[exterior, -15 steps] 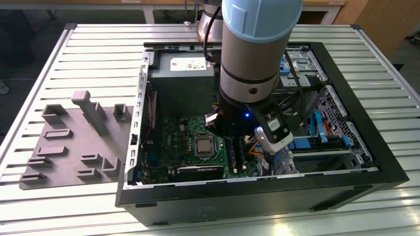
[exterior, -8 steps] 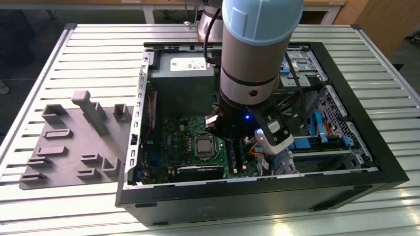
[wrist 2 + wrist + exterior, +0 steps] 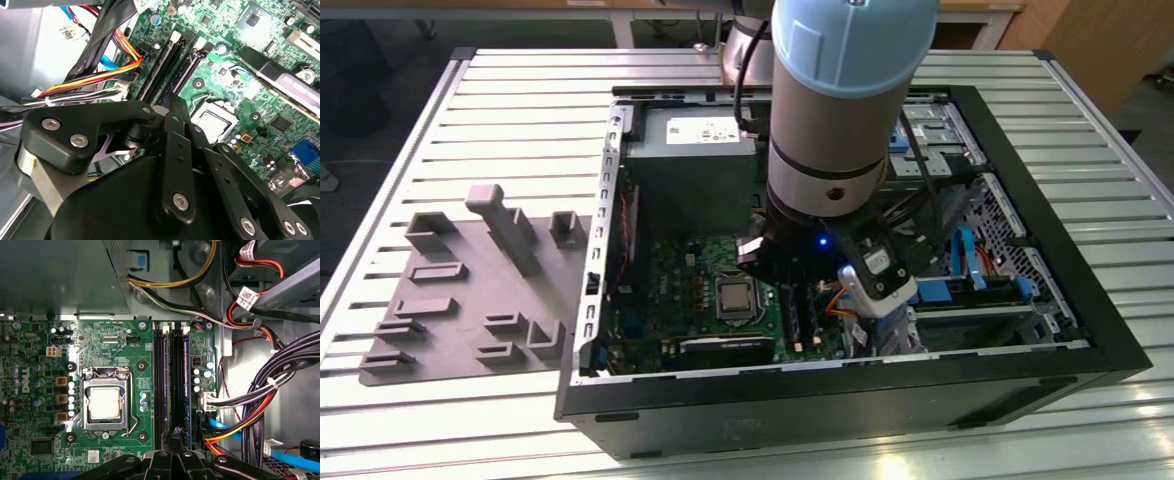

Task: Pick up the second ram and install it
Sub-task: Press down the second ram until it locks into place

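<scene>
Hovering inside open computer case (image 3: 1067, 370), tool (image 3: 176, 436) pinched narrow over second ram (image 3: 176, 385) seated in motherboard (image 3: 120, 345) slot.

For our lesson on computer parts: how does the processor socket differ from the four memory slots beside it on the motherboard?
The processor socket is square, with a silver metal frame and a pale centre; the memory slots are long, narrow and black. The processor socket stands alone; the memory slots run as a parallel row of four. Both sit on the green motherboard.
</scene>
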Controlling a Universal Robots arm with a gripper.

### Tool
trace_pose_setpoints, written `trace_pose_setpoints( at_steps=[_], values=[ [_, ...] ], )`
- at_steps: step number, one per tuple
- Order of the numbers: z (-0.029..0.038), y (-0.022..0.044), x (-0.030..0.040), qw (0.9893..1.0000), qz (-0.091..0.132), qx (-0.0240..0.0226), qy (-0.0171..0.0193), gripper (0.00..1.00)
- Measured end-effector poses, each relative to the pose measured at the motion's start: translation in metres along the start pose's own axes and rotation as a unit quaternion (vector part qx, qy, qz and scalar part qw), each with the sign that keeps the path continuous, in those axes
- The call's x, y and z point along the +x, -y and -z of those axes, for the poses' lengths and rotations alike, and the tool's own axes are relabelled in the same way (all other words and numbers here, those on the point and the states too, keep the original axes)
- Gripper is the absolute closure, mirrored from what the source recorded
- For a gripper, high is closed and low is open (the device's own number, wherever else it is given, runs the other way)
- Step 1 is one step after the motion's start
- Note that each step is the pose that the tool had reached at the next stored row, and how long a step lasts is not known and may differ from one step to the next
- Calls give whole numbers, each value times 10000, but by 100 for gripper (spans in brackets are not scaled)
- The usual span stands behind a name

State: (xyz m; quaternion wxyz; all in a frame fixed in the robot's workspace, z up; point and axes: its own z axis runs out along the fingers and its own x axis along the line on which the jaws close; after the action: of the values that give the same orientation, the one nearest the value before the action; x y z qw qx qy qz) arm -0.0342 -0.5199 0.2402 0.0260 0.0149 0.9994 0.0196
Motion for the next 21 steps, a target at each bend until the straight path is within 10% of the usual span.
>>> trace_pose_setpoints(
  at_steps=[21],
  values=[
    [-55,71,1,10000,0,0,0,89]
  ],
)
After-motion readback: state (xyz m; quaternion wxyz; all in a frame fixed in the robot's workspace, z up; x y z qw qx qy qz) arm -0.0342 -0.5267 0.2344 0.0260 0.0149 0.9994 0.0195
